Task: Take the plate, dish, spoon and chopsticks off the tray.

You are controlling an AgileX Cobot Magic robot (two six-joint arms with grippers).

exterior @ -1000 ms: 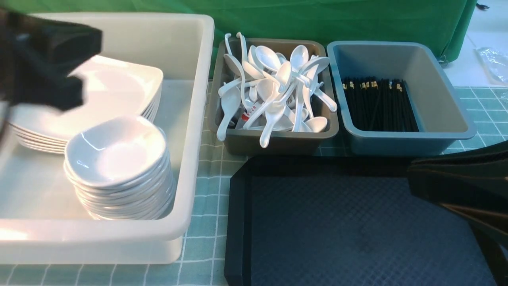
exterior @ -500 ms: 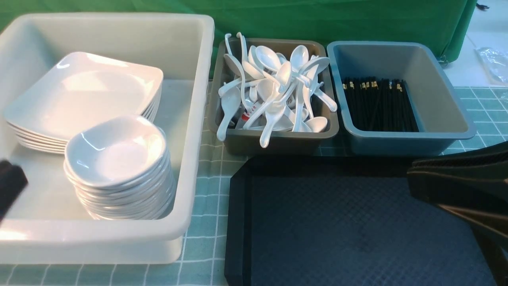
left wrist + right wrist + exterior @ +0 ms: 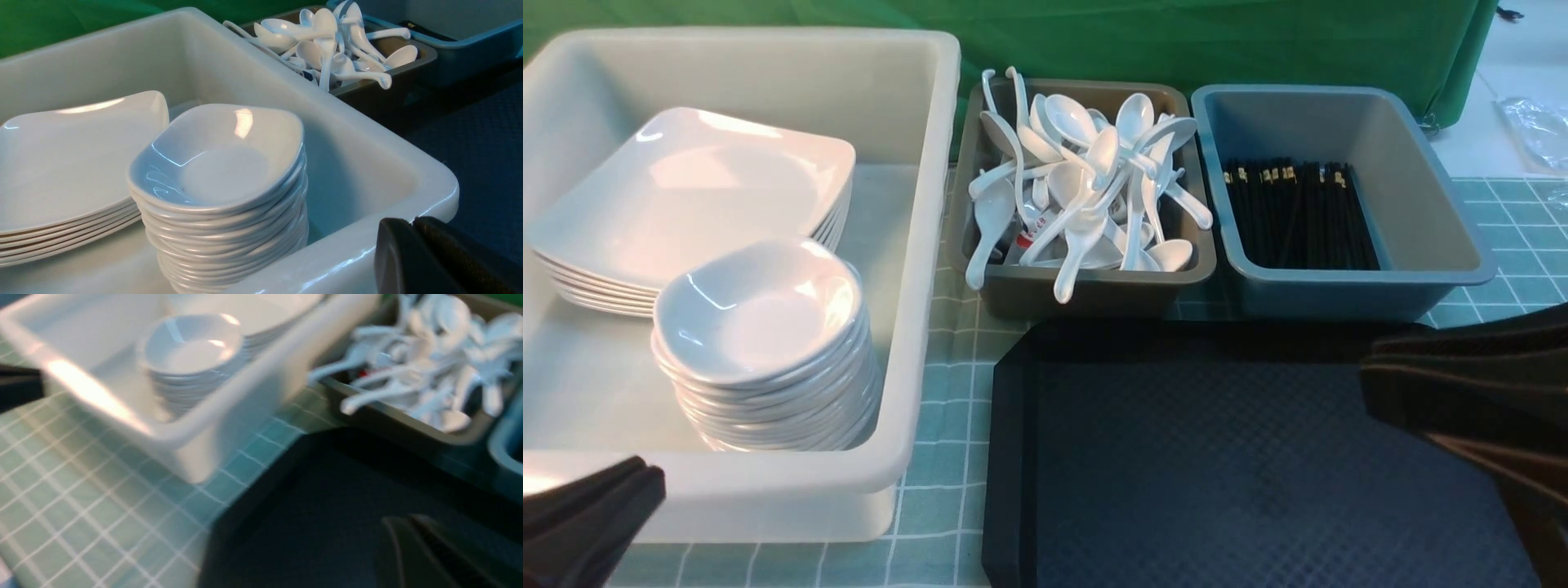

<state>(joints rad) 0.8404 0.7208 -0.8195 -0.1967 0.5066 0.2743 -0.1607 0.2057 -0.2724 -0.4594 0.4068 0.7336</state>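
Front view shows my left gripper [image 3: 588,510] and right gripper [image 3: 1462,384] both closed, empty; the tray [image 3: 1013,457] is bare, its plate [image 3: 686,188] stacked far left. Careless retreat could clip tubs.

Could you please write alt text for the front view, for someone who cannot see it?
A bare black tray sits front right; behind it, tubs hold white spoons and black chopsticks, and a white bin on the left holds stacked plates and dishes.
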